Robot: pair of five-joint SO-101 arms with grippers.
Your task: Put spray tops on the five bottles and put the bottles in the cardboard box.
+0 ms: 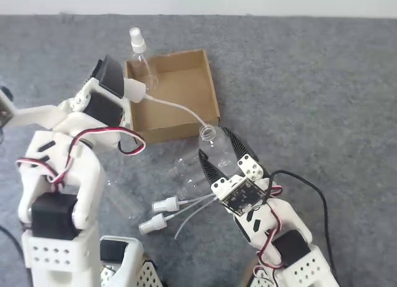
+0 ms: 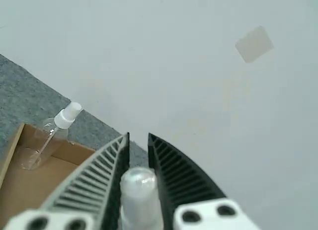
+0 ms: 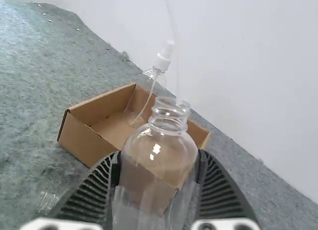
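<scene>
Beside the cardboard box, bottle tilts mouth-up.

1. Capped clear plastic bottle: in open brown cardboard box, far left corner.
2. Uncapped clear plastic bottle: just before box's near right corner.
3. White plastic spray tops: on grey worktop, before box.

White plastic arms; black servo blocks; red-and-black cables; black ribbed gripper fingers

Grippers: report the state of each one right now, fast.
Left gripper: shut on a spray top.
Right gripper: shut on a clear bottle with no top on it.
</scene>
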